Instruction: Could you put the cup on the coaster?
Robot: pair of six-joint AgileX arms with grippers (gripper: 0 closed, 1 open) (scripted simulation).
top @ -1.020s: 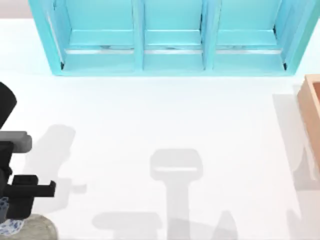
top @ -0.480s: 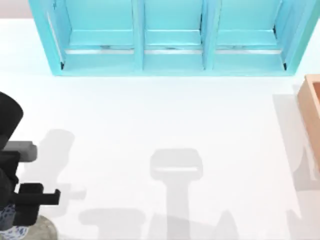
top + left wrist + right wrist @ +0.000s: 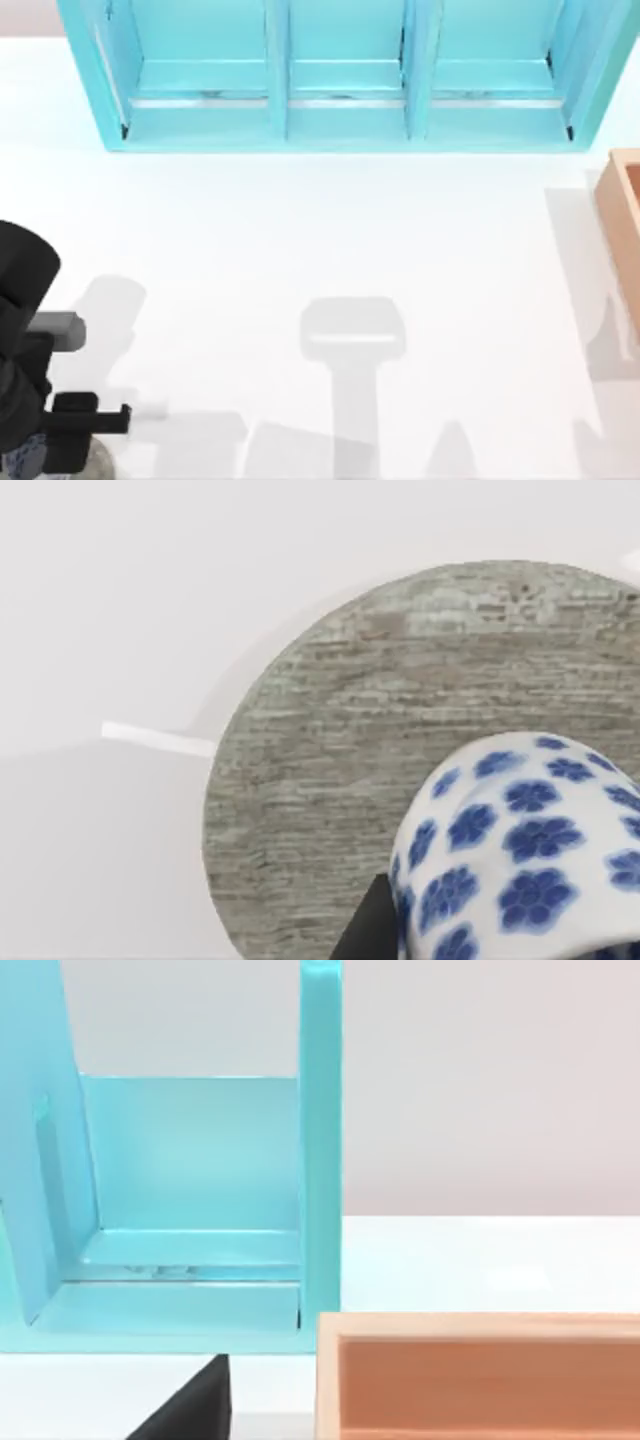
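Your left arm [image 3: 20, 330] — matte black, with a rounded bulbous housing and one short grey cylinder [image 3: 58, 328] projecting from its side. Beyond that you see blocky black square-edged parts ending in a thin flat black bar [image 3: 95, 417]. In each wrist view you have one dark wedge of gripper body — plain black finger [image 3: 365, 930], likewise [image 3: 190, 1405], no visible markings, cables or screws.

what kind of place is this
Likely a rendered tabletop test scene, not a real room: a plain white table with a blue cabinet, a wooden box, and the left claw holding a cup over a coaster.
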